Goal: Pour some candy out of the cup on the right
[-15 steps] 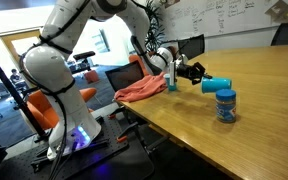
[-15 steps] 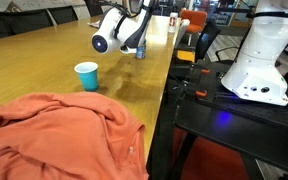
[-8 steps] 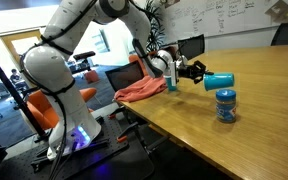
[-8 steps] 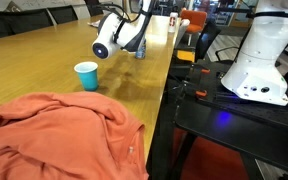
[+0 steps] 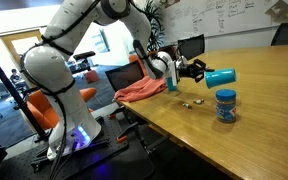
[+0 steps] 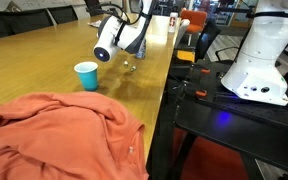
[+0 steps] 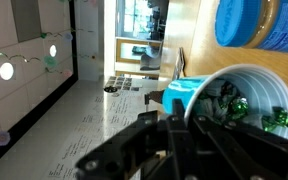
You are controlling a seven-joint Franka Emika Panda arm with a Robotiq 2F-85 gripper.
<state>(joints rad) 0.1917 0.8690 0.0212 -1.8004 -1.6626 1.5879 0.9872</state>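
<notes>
My gripper [image 5: 206, 75] is shut on the light-blue cup [image 5: 222, 77] and holds it on its side above the wooden table [image 5: 274, 120]. In an exterior view the cup's pale mouth [image 6: 103, 53] faces down and back toward the gripper [image 6: 120, 42]. A few tiny candy pieces [image 5: 191, 101] lie on the table below; they also show in an exterior view [image 6: 129, 66]. In the wrist view the cup [image 7: 246, 82] still holds dark and green candy [image 7: 234, 106] between my dark fingers [image 7: 189, 130].
A squat blue lidded jar [image 5: 225, 105] stands near the cup and shows in the wrist view [image 7: 259, 25]. A small teal cup [image 6: 86, 75] stands upright on the table. An orange cloth [image 6: 54, 135] lies at the table edge [image 5: 144, 90]. Office chairs stand behind.
The cup has risen slightly and tipped further onto its side. A few candy pieces have dropped onto the table beneath it.
</notes>
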